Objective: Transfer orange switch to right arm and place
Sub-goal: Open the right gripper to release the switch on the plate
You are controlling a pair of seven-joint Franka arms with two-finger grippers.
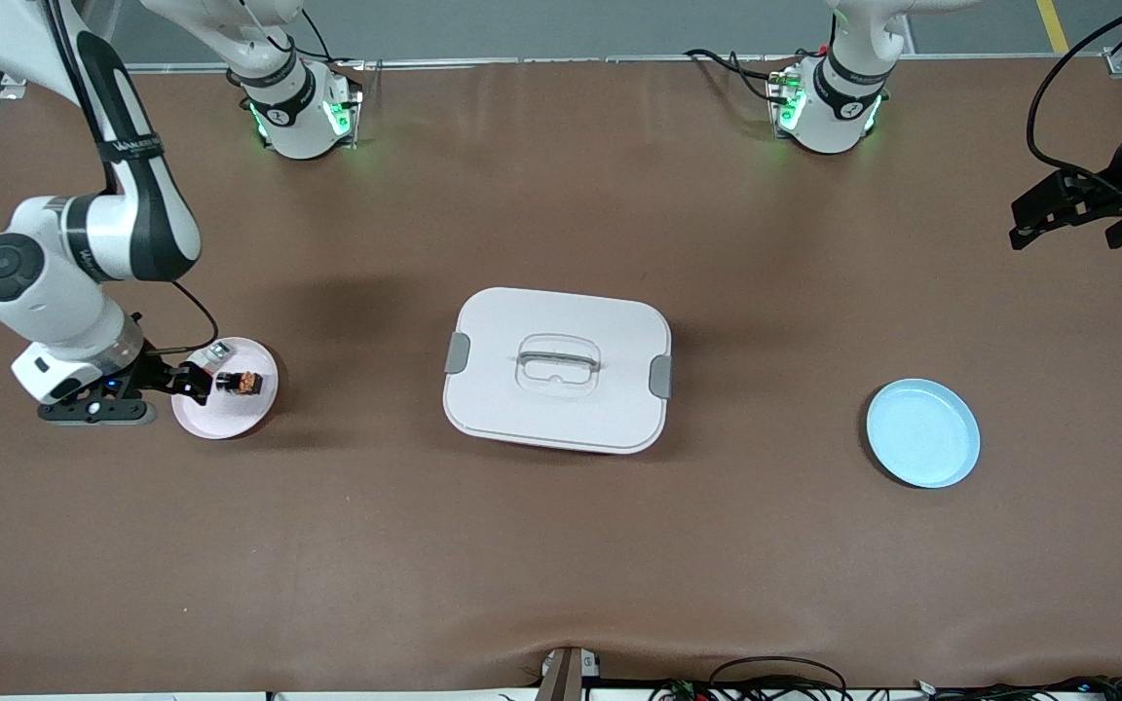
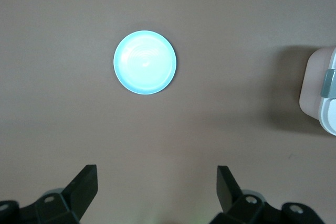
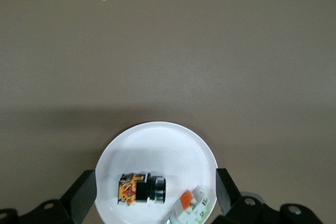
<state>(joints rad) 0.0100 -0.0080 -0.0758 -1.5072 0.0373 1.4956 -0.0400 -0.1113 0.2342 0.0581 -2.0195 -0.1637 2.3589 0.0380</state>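
The orange switch (image 1: pixel 242 383) lies on its side on a small pale plate (image 1: pixel 230 421) near the right arm's end of the table. The right wrist view shows it as a black block with an orange end (image 3: pixel 140 188) on that plate (image 3: pixel 157 140). My right gripper (image 1: pixel 193 382) is open well above the plate, holding nothing. In the right wrist view, the right gripper (image 3: pixel 155 184) has one finger on each side of the plate. My left gripper (image 1: pixel 1017 226) is open and empty, up over bare table at the left arm's end, and it also shows in the left wrist view (image 2: pixel 156 182).
A white-grey part with a red-orange piece (image 1: pixel 217 351) lies on the same plate, beside the switch (image 3: pixel 193 205). A white lidded box (image 1: pixel 556 370) sits mid-table. A light blue plate (image 1: pixel 921 433) sits toward the left arm's end, also seen in the left wrist view (image 2: pixel 145 62).
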